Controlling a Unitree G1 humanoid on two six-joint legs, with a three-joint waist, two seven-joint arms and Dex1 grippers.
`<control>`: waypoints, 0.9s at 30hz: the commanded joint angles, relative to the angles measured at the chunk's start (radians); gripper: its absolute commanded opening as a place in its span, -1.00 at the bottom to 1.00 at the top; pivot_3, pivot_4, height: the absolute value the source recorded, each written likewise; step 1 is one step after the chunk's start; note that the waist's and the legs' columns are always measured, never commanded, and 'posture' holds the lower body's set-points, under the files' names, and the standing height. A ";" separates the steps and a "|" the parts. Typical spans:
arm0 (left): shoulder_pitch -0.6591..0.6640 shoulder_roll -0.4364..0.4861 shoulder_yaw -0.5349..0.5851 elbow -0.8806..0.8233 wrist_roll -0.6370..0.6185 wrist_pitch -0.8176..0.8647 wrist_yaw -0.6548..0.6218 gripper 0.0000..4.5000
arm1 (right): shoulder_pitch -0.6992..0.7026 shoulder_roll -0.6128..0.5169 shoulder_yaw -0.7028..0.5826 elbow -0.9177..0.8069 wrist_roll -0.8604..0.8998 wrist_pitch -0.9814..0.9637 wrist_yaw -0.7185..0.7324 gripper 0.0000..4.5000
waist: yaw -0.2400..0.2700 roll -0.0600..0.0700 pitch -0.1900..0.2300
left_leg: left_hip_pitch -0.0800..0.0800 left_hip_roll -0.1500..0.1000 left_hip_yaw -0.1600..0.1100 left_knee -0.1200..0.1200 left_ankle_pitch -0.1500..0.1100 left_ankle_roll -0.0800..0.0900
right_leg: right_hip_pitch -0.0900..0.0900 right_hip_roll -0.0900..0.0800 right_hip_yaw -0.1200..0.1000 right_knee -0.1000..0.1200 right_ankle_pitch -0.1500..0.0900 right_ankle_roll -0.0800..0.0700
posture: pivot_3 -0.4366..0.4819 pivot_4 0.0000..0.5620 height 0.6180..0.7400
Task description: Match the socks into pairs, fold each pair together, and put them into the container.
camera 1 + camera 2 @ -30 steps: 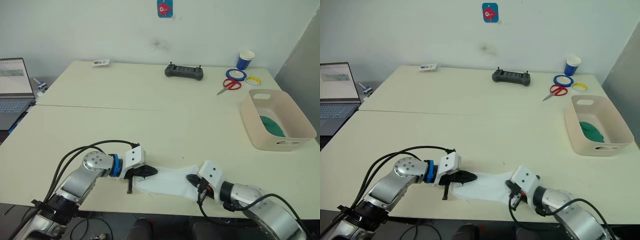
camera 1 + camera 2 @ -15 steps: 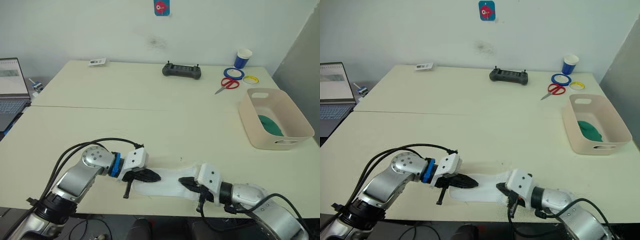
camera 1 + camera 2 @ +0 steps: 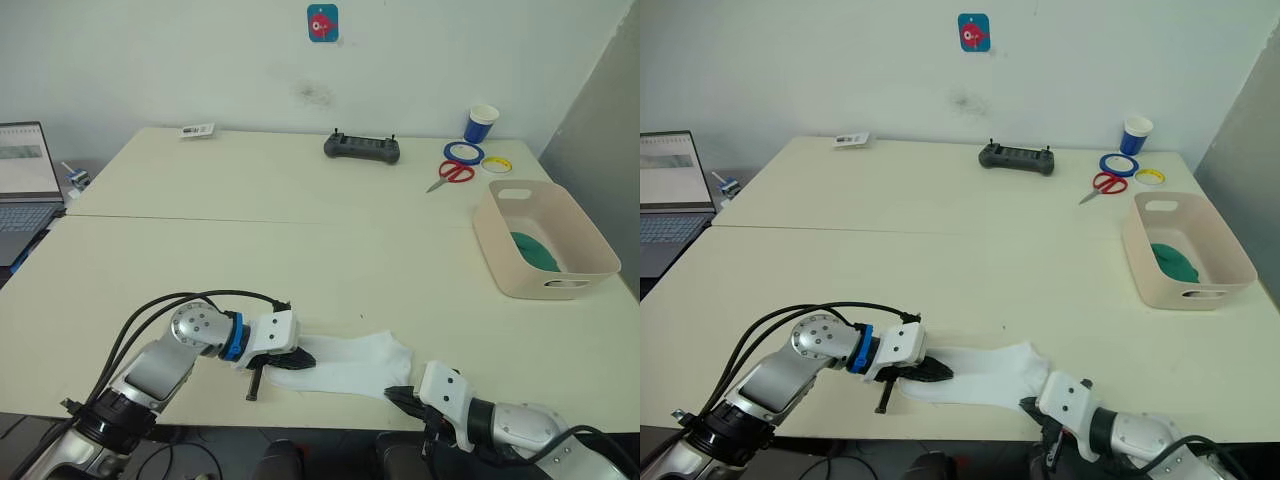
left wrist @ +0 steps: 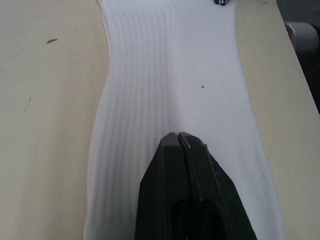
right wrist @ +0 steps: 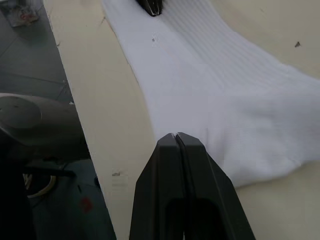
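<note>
Lying flat near the table's (image 3: 300, 240) front edge, a white sock (image 3: 345, 364) of fine ribbed knit is stretched lengthwise between the two grippers, its rounded toe/heel bulge at the robot's right end. In the left wrist view the ribs run straight along the fabric, w/ a soft crease at centre.

Left gripper (image 3: 296, 354): black tapered fingers seen pressed together, tips resting on the sock's left end; whether cloth is pinched between them can't be told. Right gripper (image 5: 175, 137): fingers likewise closed tip to tip, sitting at the sock's right end by the table edge, tips at the fabric's border; no cloth visibly caught.

Container (image 3: 520, 288): smooth beige-pink plastic bin, rounded corners, sloped walls, handle slots, at the table's right side, well apart from the sock. A dark green sock bundle (image 3: 537, 250) is seen lying inside it.

Beyond, near the far edge: black controller (image 3: 362, 148), red scissors (image 3: 451, 173), blue and yellow tape rings, blue paper cup (image 3: 480, 123).
</note>
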 commanded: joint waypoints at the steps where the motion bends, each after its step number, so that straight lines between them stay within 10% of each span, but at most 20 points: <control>1: -0.011 -0.012 0.025 -0.018 -0.021 0.027 0.004 -1.00 | -0.043 0.064 -0.054 -0.087 0.057 0.024 -0.042 -0.98 | 0.000 0.001 0.001 | -0.001 0.000 0.000 0.000 0.000 0.000 | -0.001 0.001 0.000 0.000 0.000 0.000 | -0.05 -0.47 1.00; 11: 0.033 -0.020 0.005 -0.045 0.009 0.037 0.024 -1.00 | -0.175 0.136 0.098 0.086 -0.150 0.068 -0.137 -0.98 | 0.004 0.001 0.002 | -0.009 -0.002 -0.002 -0.001 0.000 0.000 | -0.005 0.001 -0.002 0.000 0.001 0.005 | -0.05 -0.47 1.00; 27: 0.039 -0.020 0.089 -0.109 -0.119 0.095 0.006 -1.00 | 0.077 0.202 -0.121 -0.046 -0.056 -0.092 -0.177 -0.98 | 0.003 0.001 0.003 | -0.008 -0.002 -0.003 0.000 0.000 0.000 | -0.004 0.001 -0.001 0.001 -0.002 0.002 | -0.05 -0.47 1.00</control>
